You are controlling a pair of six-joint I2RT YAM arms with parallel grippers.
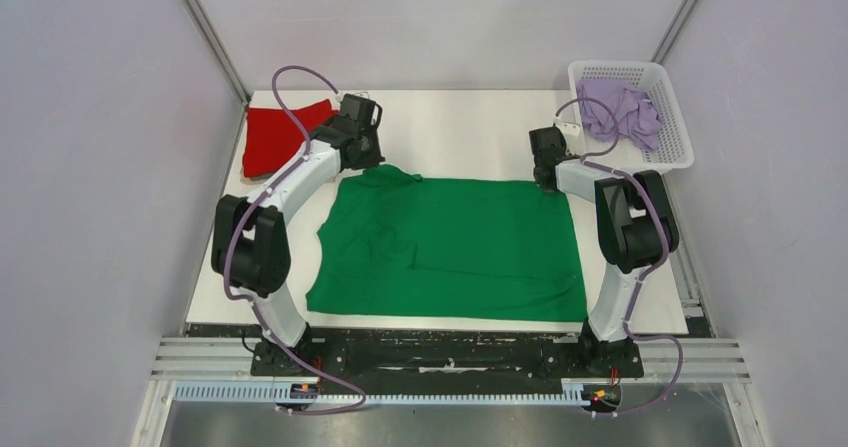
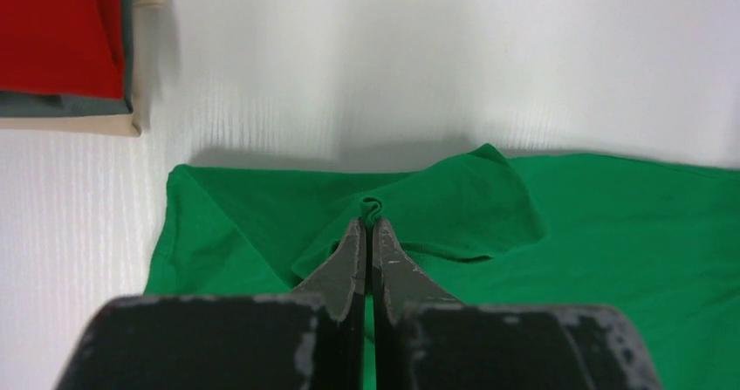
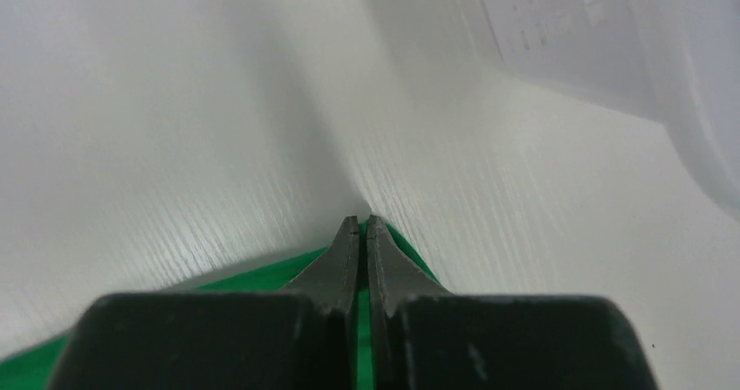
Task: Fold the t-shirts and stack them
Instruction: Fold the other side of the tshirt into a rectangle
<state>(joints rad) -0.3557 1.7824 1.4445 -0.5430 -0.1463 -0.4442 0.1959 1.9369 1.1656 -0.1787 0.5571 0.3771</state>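
T-shirts, about five in view, noted left to right.

Red t-shirt [image 1: 275, 137]: folded, far left corner of the bench [image 1: 470, 127]. The left wrist view shows grey and beige layers under it; they look like folded t-shirts too.

Left gripper [image 2: 367, 224]: jaws together, nipping a small ridge of green cloth at the far left of the spread shirt, beside a turned-in flap.

Green t-shirt [image 1: 460, 252]: laid out wide across mid-bench between the two arms. Mostly flat, with wrinkles and a bunched fold along its left side.

Right gripper [image 3: 362, 222]: jaws together at the shirt's far right corner, apparently pinching the edge, low to the surface.

Lilac t-shirt [image 1: 620, 112]: crumpled in the white lattice basket [image 1: 680, 152], far right corner, well apart from the others.

Progress, as judged: about three shirts look finished and placed. The green one is gripped at both far corners, its first fold not yet made. The lilac one is untouched. Perhaps over half done.

Surface: white, matte, faint linear grain, no visible stains.

Room: plain pale walls on three sides, metal uprights at the far corners, and an aluminium rail along the near edge carrying the arm bases.
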